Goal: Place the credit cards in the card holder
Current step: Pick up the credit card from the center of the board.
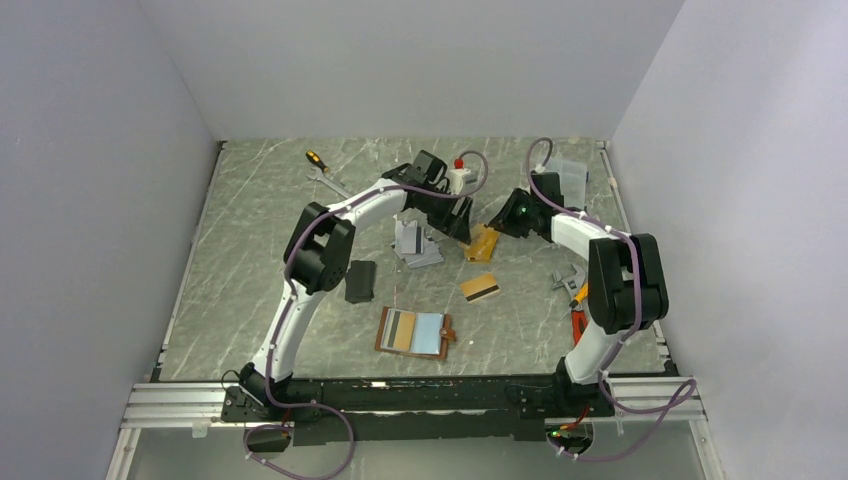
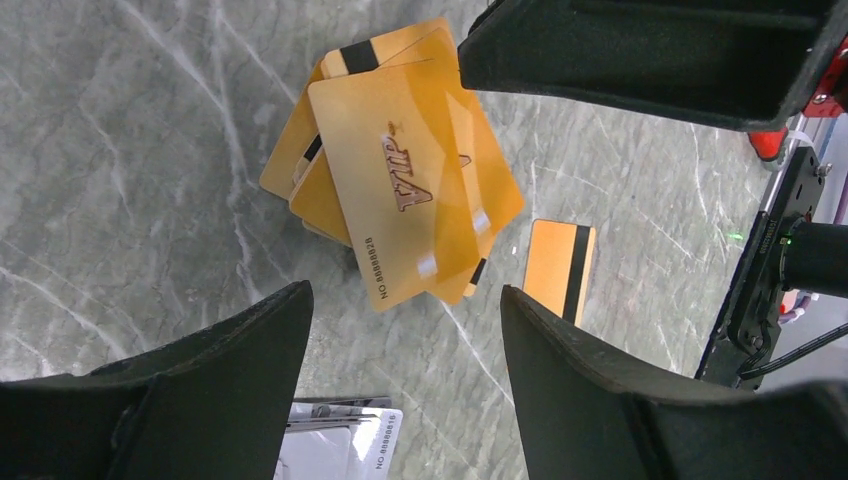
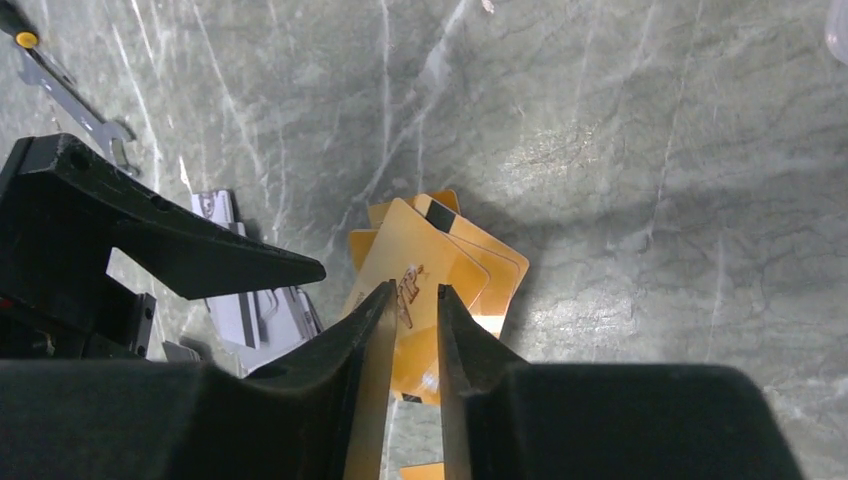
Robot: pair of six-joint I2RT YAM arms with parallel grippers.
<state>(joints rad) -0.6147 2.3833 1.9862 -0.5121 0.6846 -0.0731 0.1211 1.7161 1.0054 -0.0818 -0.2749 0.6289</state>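
Top external: we note bare tabletop (image 1: 250, 220) just around the gold credit cards (image 1: 482, 243); left gripper (image 2: 405, 295) spread wide above them, right gripper (image 3: 415, 290) narrowly astride one, clamping unclear.

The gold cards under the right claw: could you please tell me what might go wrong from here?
The gold cards lie in an overlapping fan, and the right claw, nearly closed, seems to catch only the top card's edge: it could slip out or drag neighbours along.
The left claw hangs open over the same pile, close to the right one; the two might collide.
The card holder lies far from the pile; a weak pinch may drop the card underway.
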